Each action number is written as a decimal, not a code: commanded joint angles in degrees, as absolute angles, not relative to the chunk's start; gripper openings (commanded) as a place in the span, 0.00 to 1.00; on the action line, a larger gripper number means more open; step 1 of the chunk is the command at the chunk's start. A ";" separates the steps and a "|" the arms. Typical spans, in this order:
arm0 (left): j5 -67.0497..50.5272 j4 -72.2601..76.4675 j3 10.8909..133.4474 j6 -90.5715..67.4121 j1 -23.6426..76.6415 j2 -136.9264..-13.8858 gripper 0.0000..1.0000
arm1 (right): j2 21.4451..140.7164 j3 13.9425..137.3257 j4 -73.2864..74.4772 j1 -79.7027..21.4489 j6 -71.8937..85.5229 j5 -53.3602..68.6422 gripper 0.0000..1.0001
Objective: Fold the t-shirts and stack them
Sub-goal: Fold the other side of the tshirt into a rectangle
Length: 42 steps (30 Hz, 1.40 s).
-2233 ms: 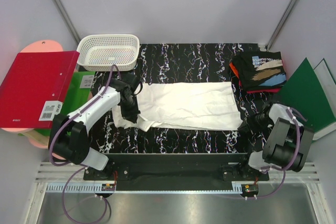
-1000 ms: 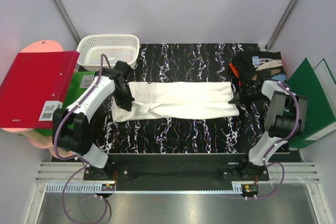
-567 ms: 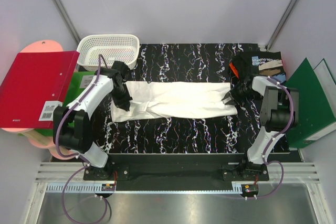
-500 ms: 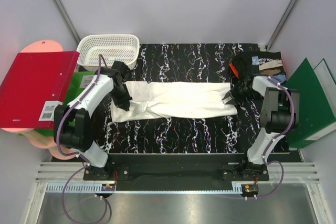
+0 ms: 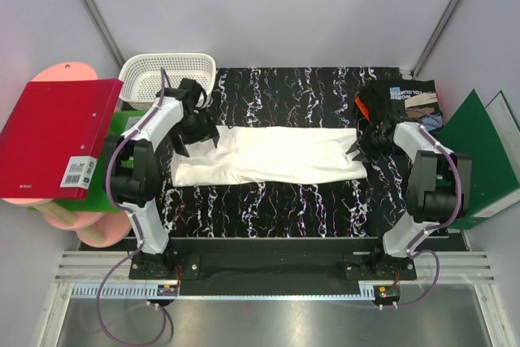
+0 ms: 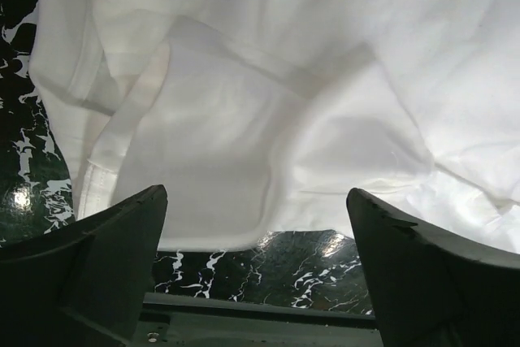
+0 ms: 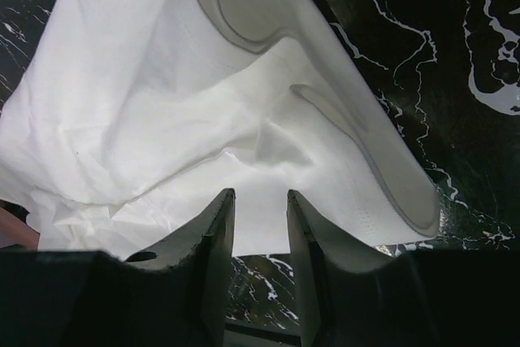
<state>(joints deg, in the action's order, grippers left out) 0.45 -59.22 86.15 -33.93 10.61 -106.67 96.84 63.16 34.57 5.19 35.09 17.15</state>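
Top view: white shirt (image 5: 272, 154) lies in a long band on the tabletop (image 5: 284, 209), spanning from the left fingers (image 5: 197, 125) to the right fingers (image 5: 362, 145). Black printed shirt (image 5: 410, 107) sits folded just beyond the right fingers; basket (image 5: 166, 71) just behind the left ones

Left wrist view: fingers spread wide, released, nothing between them; white cloth flat just ahead

Right wrist view: fingers parted by a narrow gap, grasping nothing; a stitched edge of the white shirt just ahead
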 commanded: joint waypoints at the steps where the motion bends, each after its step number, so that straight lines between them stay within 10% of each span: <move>1: 0.97 -57.40 89.03 -32.52 10.28 -101.18 0.99 | 92.73 61.61 34.72 4.75 33.66 16.61 0.40; 8: -3.60 -56.34 85.44 -29.79 11.78 -96.59 0.97 | 92.02 60.56 34.54 4.75 33.84 17.05 0.40; 12: -2.73 -56.34 80.79 -28.92 13.27 -94.67 0.02 | 92.90 60.82 34.45 4.75 33.75 17.66 0.40; 13: -1.94 -56.34 79.90 -28.48 13.45 -94.48 0.00 | 93.07 60.91 34.45 4.75 33.75 17.84 0.40; 14: -0.89 -56.60 79.28 -27.95 13.45 -94.57 0.07 | 93.51 61.00 34.37 4.75 33.75 17.93 0.40; 16: -0.18 -58.27 78.58 -26.72 13.45 -95.88 0.74 | 93.78 61.35 34.37 4.75 33.93 18.19 0.40; 18: 2.98 -58.71 78.05 -26.02 13.45 -96.85 0.88 | 93.96 61.70 34.37 4.75 33.84 18.28 0.40; 35: 12.48 -59.24 83.93 -21.18 14.94 -105.90 0.99 | 94.31 60.91 34.45 4.75 33.66 18.19 0.39; 38: 11.78 -58.98 85.33 -21.09 14.94 -107.48 0.77 | 94.66 60.91 34.37 4.75 33.66 18.37 0.39; 39: 11.60 -58.97 85.69 -21.27 14.94 -107.75 0.56 | 94.48 60.91 34.37 4.75 33.66 18.46 0.39; 40: 11.69 -59.06 85.95 -21.36 14.94 -107.84 0.03 | 94.57 60.91 34.37 4.75 33.75 18.46 0.39; 42: 11.51 -59.06 86.40 -21.45 14.94 -108.46 0.00 | 94.57 60.73 34.45 4.75 33.75 18.37 0.39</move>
